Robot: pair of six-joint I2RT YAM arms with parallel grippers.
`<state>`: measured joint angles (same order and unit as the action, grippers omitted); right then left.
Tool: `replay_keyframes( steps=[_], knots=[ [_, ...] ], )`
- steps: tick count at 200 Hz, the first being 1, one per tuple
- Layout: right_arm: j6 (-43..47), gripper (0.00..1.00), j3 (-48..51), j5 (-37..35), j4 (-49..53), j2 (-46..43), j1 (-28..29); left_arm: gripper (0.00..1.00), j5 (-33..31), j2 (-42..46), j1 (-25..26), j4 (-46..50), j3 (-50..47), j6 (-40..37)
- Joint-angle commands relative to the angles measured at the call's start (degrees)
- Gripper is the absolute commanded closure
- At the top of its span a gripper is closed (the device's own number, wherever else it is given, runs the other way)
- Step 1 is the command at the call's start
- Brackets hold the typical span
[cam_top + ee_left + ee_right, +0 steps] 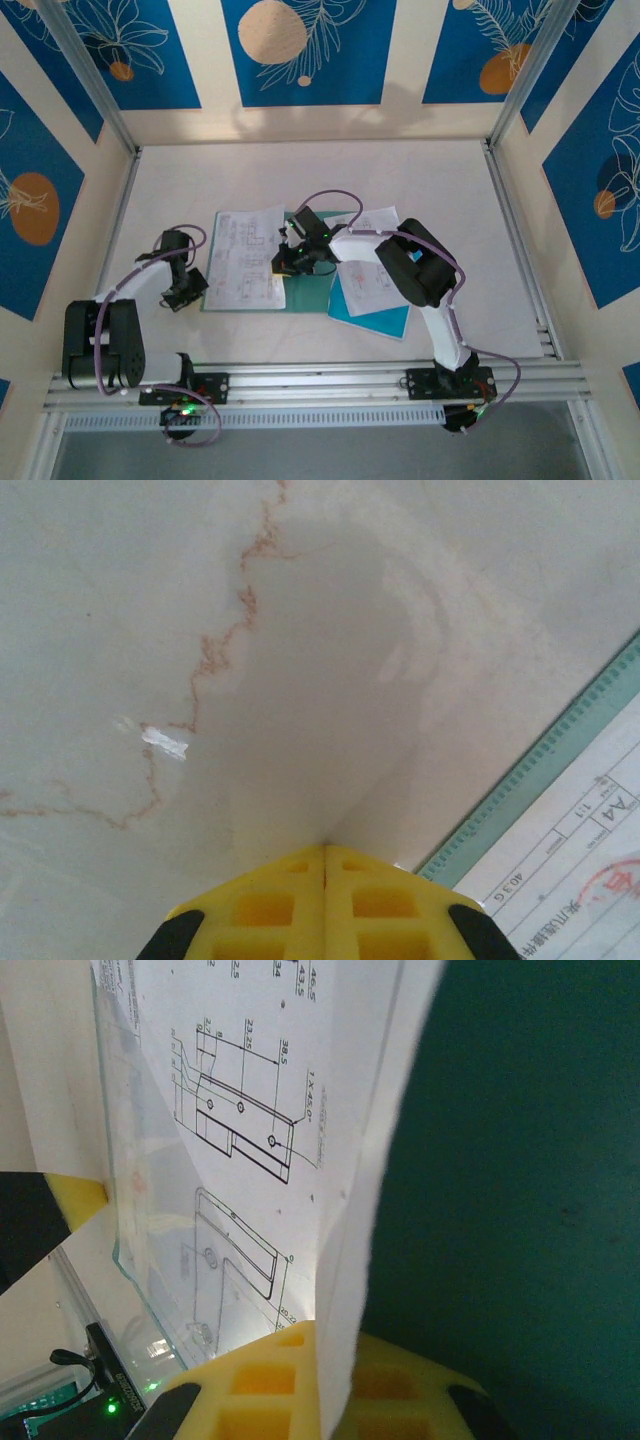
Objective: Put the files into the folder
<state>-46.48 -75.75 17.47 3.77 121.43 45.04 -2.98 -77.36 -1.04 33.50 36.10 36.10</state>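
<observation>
The teal-green folder lies open in the middle of the table. Printed white files cover its left leaf. My right gripper is over the spine, shut on the edge of the files; the paper edge runs between the yellow fingers, with the dark green folder behind. My left gripper rests just off the folder's left edge. In the left wrist view it is shut on nothing above bare table, with the folder's border and a sheet to its right.
More printed sheets lie under my right arm on a tilted teal piece. Metal rails run along the near edge and the sides. The marble table stretches behind the folder.
</observation>
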Motion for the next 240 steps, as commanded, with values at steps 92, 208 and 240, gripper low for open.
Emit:
replay_keyframes(
  steps=[92,208,240],
  knots=[
    [-1.68,1.00,0.99,-2.20,0.94,-1.45,2.25,1.00,6.94,-1.41,0.16,-3.11,-2.47,0.73],
    [-6.46,0.33,5.90,-15.38,15.48,-16.94,1.74,0.94,3.41,11.17,5.80,8.24,6.04,-1.12],
    [-10.70,0.46,9.36,-15.21,17.60,-16.28,2.20,0.94,5.95,9.14,15.51,4.21,5.53,1.40]
  ],
)
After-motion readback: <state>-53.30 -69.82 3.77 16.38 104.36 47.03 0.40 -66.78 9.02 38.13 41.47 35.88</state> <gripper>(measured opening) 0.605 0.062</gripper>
